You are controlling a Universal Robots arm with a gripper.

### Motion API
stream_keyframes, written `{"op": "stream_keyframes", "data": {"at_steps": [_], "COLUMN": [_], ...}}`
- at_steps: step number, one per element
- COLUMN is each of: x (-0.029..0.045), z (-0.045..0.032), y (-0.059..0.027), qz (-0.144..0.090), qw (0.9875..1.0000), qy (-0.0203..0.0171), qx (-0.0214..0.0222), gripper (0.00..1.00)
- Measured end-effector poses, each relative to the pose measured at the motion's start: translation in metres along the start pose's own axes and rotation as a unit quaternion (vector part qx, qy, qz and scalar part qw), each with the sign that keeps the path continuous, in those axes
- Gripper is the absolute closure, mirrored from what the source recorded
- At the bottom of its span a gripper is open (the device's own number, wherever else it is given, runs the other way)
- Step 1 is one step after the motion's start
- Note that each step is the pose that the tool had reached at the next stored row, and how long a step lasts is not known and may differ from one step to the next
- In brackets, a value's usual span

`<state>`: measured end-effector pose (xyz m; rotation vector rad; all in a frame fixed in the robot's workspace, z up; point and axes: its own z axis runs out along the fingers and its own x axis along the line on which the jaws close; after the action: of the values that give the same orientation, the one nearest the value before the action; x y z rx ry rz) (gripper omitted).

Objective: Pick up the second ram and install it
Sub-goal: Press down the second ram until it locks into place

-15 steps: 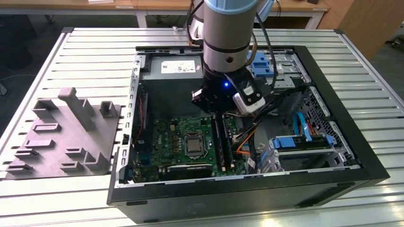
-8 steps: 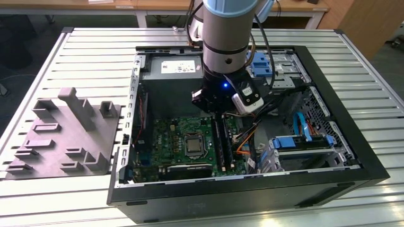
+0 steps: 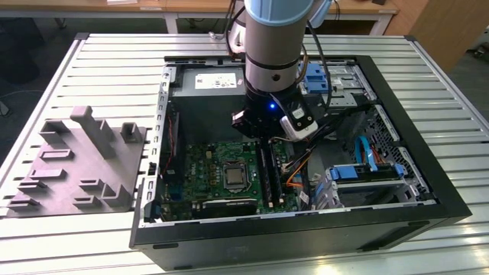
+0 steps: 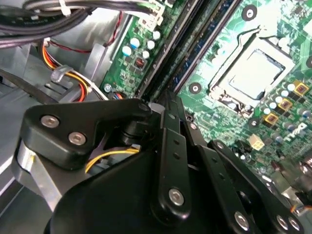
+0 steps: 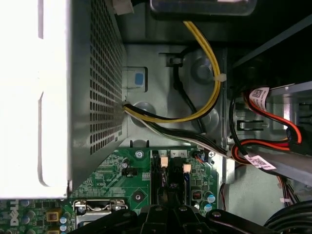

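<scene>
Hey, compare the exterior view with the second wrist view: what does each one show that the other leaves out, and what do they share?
Exterior view alone: the whole open computer case lying on a slatted table, a grey fixture block at the exterior view's left, blue drive brackets, and the arm reaching down into the case.

Second wrist view alone: the gripper and its black linkage up close, directly over the long black memory slots, plus orange and yellow wires.

Both: the green motherboard and its processor socket.
</scene>
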<state>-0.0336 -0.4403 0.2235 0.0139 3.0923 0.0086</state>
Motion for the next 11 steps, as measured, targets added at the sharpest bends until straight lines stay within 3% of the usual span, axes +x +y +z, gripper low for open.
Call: {"op": "stream_keyframes", "data": {"at_steps": [11], "x": [0.0002], "z": [0.0035], "y": [0.0000], "qz": [0.000], "qw": [1.0000], "qy": [0.0000], "qx": [0.0001], "gripper": [0.90]}}
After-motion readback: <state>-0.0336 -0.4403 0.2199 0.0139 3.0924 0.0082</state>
